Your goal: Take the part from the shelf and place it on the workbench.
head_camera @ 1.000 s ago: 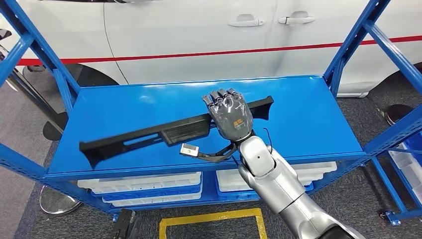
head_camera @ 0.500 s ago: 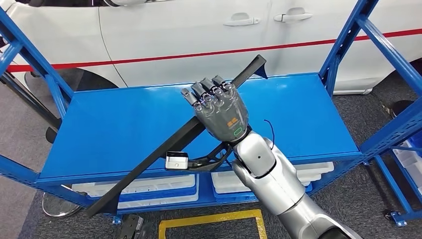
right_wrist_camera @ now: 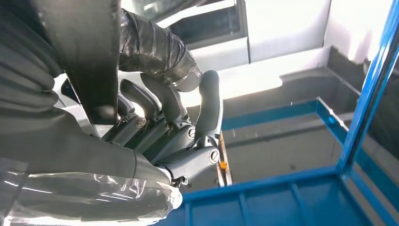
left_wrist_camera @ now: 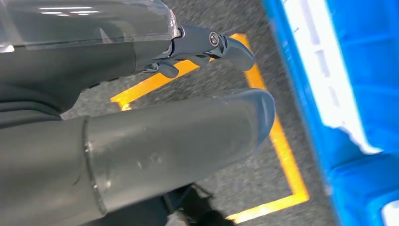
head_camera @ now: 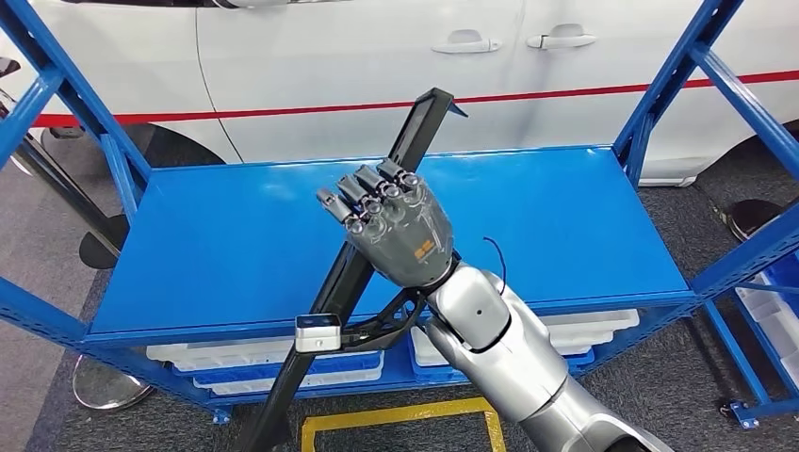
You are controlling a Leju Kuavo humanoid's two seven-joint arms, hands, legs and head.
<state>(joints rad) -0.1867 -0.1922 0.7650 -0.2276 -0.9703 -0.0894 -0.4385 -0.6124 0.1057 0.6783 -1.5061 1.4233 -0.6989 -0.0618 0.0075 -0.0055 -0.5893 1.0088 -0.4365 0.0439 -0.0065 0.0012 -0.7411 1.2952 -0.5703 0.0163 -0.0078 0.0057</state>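
Head view puts my right hand above the blue shelf, fingers wrapped round the long black part. The part is off the shelf surface and tilted steeply: its upper end stands against the white car behind, its lower end hangs past the shelf's front edge toward the yellow floor marking. So I judge the pickup done; carrying it to the workbench and setting it down are left, and I see no workbench in any view.

For room, the blue uprights at both sides are well apart from the part. The tight spots, to my eye, are the upper tip near the car door and the lower end beside the white bins under the shelf. I would swing slowly.

My left hand hangs over the floor, holding nothing, fingers loosely apart as far as I can tell.
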